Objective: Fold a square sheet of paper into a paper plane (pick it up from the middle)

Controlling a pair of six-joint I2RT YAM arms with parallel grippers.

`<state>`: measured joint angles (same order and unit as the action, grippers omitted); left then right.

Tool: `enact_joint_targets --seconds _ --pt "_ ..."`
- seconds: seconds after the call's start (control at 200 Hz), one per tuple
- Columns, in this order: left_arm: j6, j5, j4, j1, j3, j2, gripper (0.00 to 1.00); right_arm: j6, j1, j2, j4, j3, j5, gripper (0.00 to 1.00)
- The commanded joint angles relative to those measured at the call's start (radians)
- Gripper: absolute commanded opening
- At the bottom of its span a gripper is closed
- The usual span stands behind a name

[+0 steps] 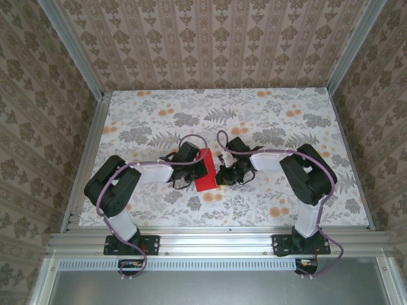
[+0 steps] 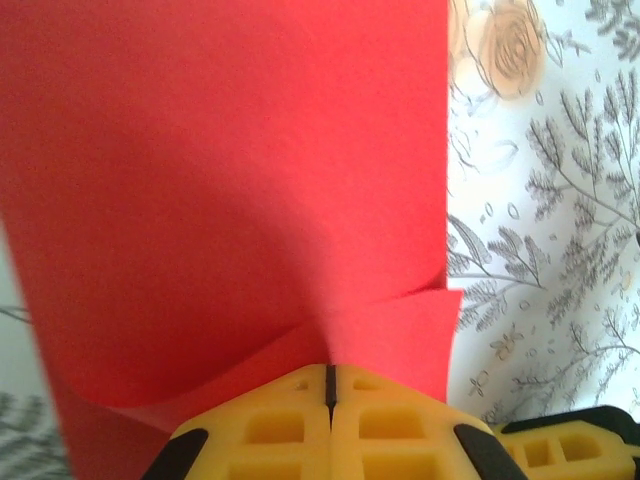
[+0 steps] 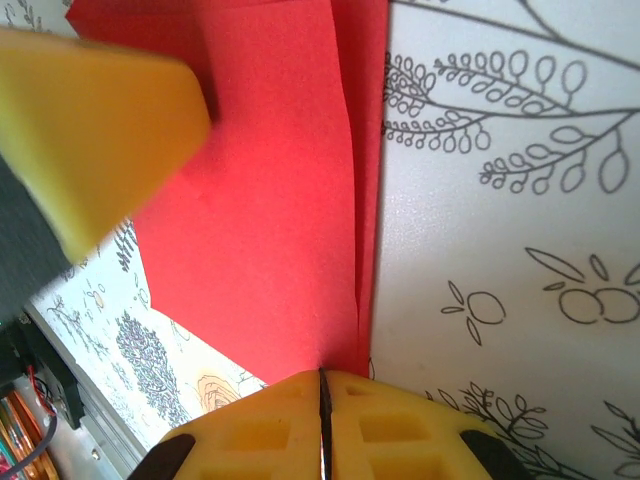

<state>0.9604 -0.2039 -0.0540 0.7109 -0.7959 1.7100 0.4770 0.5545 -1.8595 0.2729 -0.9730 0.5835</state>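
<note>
The square sheet of paper (image 1: 206, 173) is bright red and folded over on itself, lying on the floral table between the two arms. My left gripper (image 1: 198, 166) is shut on one edge of it. In the left wrist view the yellow jaws (image 2: 330, 368) pinch the paper (image 2: 220, 180), and a second layer curls up beside them. My right gripper (image 1: 222, 176) is shut on the opposite edge. In the right wrist view its jaws (image 3: 322, 372) clamp the doubled edge of the paper (image 3: 260, 220), with a yellow finger (image 3: 90, 130) of the left gripper at the upper left.
The table (image 1: 254, 121) has a grey and orange floral cover. Patterned walls stand on three sides, with metal posts at the corners. An aluminium rail (image 1: 216, 241) carries both arm bases along the near edge.
</note>
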Motion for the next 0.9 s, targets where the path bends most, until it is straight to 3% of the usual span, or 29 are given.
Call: enact_joint_targets --seconds 0.0,0.335,0.54,0.72,0.89 --pt "-0.066 0.045 0.030 -0.043 0.038 -0.023 0.07 -0.012 -0.007 -0.036 0.146 0.060 -0.086 0.11" --pt "-0.125 0.035 -0.177 -0.117 0.138 0.004 0.07 -0.001 -0.008 -0.044 0.142 0.065 -0.085 0.10" --pt "-0.175 -0.004 -0.260 -0.166 0.189 -0.060 0.09 0.012 -0.007 -0.043 0.135 0.065 -0.081 0.10" --pt "-0.176 -0.039 -0.258 -0.149 0.197 -0.173 0.13 0.025 -0.007 -0.050 0.128 0.064 -0.073 0.10" --pt "-0.130 -0.021 -0.259 -0.054 0.225 -0.240 0.14 0.033 -0.007 -0.056 0.124 0.063 -0.070 0.10"
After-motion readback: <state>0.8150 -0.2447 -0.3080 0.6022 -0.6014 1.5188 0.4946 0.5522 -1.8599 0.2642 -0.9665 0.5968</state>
